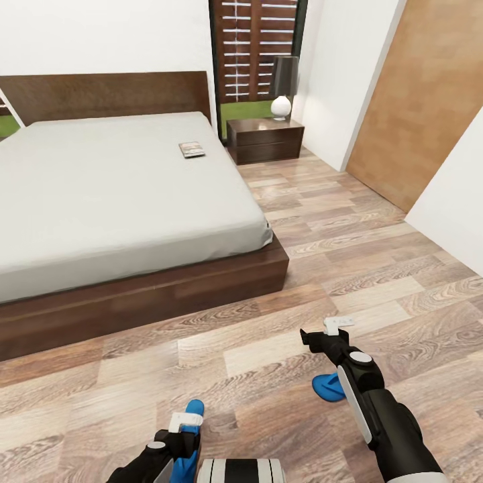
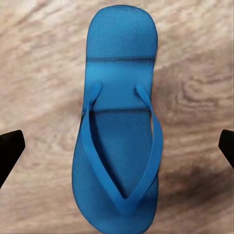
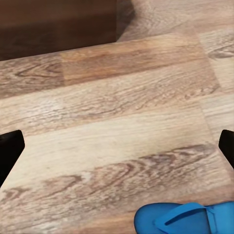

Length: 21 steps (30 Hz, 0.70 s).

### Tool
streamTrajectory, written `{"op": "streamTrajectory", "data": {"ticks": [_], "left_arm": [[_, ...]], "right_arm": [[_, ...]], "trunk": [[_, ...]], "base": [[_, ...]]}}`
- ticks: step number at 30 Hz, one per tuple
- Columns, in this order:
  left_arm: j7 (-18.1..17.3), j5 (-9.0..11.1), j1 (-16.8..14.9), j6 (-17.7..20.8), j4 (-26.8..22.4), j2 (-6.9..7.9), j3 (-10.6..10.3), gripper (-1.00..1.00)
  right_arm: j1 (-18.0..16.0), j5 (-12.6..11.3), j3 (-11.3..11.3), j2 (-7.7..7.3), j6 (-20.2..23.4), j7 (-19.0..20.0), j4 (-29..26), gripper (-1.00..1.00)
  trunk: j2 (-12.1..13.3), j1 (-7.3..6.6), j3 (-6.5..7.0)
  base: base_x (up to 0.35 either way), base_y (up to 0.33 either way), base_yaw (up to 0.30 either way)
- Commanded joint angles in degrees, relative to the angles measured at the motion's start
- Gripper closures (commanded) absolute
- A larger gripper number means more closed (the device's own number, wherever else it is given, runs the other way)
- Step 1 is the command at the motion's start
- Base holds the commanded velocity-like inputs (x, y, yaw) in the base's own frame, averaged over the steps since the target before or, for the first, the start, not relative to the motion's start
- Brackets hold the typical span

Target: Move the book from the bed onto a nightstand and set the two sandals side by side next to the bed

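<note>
The book [image 1: 192,149] lies on the pale mattress of the bed [image 1: 100,188], near the side that faces the nightstand [image 1: 265,139]. One blue sandal [image 1: 194,410] [image 2: 119,122] lies flat on the floor straight under my left gripper [image 1: 180,436] [image 2: 117,151], which hovers open with its fingertips [image 2: 9,151] wide on either side. The other sandal [image 1: 329,387] [image 3: 187,219] lies on the floor, partly hidden by my right arm. My right gripper [image 1: 323,333] [image 3: 117,148] is open above bare planks just beyond that sandal, toward the bed.
A black-shaded lamp [image 1: 283,87] with a white base stands on the nightstand. The bed's dark wooden frame corner [image 1: 278,258] [image 3: 53,24] juts toward the floor area. A light wooden door [image 1: 429,94] and white walls close the right side.
</note>
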Motion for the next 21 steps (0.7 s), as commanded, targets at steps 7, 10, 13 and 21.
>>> {"op": "streamTrajectory", "data": {"ticks": [7,10,13,21], "left_arm": [[0.36,0.51,-0.06,0.5,-0.36,-0.03,-0.48,-1.0],[0.36,0.51,-0.07,0.59,-0.41,-0.05,-0.48,-1.0],[0.36,0.51,-0.13,0.73,-0.51,-0.13,-0.48,-1.0],[0.36,0.51,-0.24,0.9,-0.9,-0.31,-0.48,-1.0]], "right_arm": [[-0.02,0.09,0.05,-0.04,0.38,0.08,-0.02,-1.0],[-0.02,0.09,0.06,-0.04,0.38,0.08,-0.02,-1.0],[-0.02,0.09,0.06,-0.04,0.39,0.08,-0.01,-1.0],[-0.02,0.09,0.06,-0.04,0.39,0.08,-0.01,-1.0]], "trunk": [[-0.1,0.14,-1.37],[-0.14,0.22,-2.03],[-0.16,0.27,-2.48],[-0.16,0.27,-2.48]], "base": [[0.0,0.0,0.0],[0.0,0.0,0.0],[0.0,0.0,0.0],[0.0,0.0,0.0]]}}
